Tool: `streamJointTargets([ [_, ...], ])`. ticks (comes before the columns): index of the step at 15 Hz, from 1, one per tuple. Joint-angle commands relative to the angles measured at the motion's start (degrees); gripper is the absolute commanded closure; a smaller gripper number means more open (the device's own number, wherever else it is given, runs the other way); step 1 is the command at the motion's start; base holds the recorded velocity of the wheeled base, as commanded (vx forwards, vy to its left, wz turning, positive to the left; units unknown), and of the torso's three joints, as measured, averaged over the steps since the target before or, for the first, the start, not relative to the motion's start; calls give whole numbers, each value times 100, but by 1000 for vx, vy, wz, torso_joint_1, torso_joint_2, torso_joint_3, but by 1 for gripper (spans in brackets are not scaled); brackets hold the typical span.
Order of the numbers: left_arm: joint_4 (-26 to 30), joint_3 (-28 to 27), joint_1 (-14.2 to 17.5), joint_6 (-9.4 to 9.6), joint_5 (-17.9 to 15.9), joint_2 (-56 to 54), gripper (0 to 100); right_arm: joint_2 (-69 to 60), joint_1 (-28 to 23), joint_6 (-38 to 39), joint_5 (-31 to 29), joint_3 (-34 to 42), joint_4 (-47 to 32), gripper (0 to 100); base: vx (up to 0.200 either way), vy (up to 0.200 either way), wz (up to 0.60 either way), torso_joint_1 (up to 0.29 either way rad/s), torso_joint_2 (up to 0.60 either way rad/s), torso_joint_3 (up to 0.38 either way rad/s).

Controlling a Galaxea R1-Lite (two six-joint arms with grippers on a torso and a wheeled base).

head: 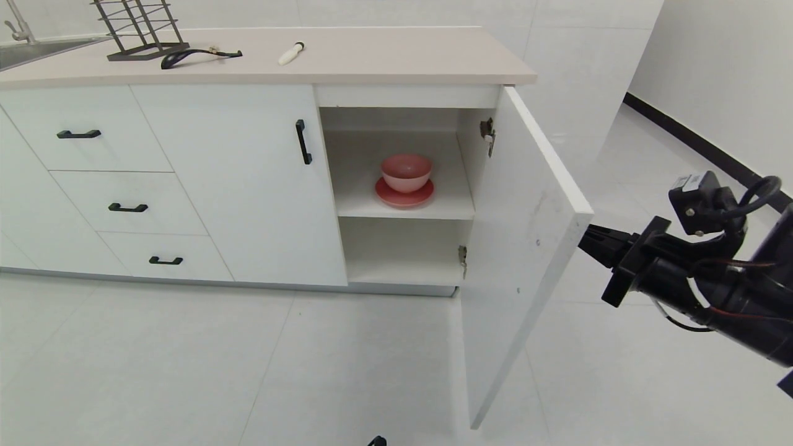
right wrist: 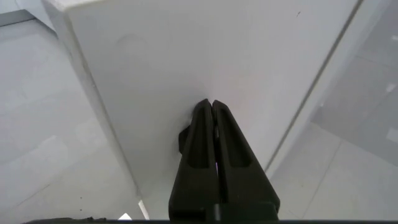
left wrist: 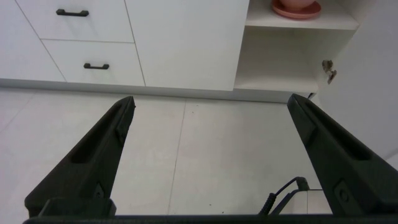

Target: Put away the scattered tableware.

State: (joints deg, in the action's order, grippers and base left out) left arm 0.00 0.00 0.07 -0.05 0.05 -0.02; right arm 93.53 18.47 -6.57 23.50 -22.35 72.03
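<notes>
Smooth round pink bowl [head: 406,172] sits on a matching flat plate [head: 404,196] on the upper shelf of a white cabinet w/ its door [head: 520,248] swung open. Right claw [right wrist: 212,109] is pinched shut, tips against the door's outer face. Left claw [left wrist: 211,98] gapes wide over glossy pale floor tiles [head: 155,359]; matte beige counter [head: 384,59] above.

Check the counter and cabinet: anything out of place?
Yes. On the countertop, a black ladle by the rack and a white utensil lie loose. The pink bowl sits neatly on its plate in the open cabinet.
</notes>
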Motion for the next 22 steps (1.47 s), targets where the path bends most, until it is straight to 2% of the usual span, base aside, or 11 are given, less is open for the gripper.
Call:
streamJointTargets([
  [1,0,0,1,-4,4,2,0,131,96,-2,5,-139,12,100,0,0,0,0,0,0],
  [8,0,0,1,-4,4,2,0,465,605,-2,5,-569,65,100,0,0,0,0,0,0],
  [22,0,0,1,-4,4,2,0,1546,1045,7,137,-1870,109,100,0,0,0,0,0,0],
])
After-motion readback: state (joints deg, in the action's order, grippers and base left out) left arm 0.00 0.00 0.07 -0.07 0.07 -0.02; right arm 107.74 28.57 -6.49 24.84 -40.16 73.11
